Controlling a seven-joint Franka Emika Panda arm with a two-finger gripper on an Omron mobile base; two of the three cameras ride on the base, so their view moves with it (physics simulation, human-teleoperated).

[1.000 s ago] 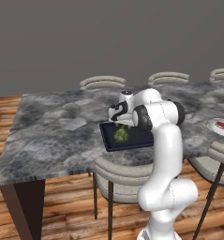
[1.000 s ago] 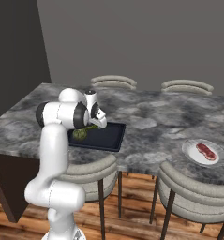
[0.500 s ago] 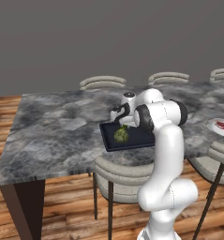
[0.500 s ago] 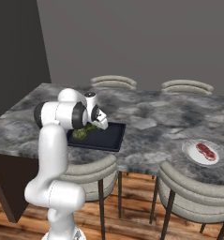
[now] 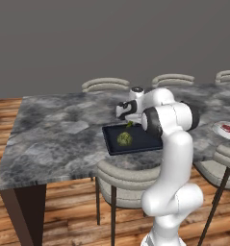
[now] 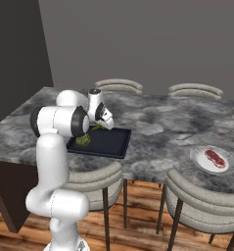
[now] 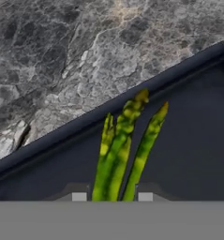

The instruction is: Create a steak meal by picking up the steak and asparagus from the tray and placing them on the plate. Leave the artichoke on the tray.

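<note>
Obstacles near your tool [image 7: 112, 197]: the asparagus [image 7: 125, 145] between its fingertips, the tray [image 5: 135, 145] rim just beyond the spear tips, and the artichoke [image 5: 124, 139] close beside on the tray. Between tray and plate [image 6: 201, 159] you have open marble tabletop [image 6: 162, 127]. The steak [image 6: 216, 158] covers the plate's middle. Chair backs [image 6: 118, 85] line the far edge.

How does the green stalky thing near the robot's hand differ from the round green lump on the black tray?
The asparagus is long and slender with pointed tips, while the artichoke is a roundish, bumpy ball. The asparagus sits between the tips of the gripper, seemingly being grasped; the artichoke lies free, apart from the hand. The asparagus is near the tray's far rim; the artichoke sits nearer its front. Both are green vegetables over the same black tray.
</note>
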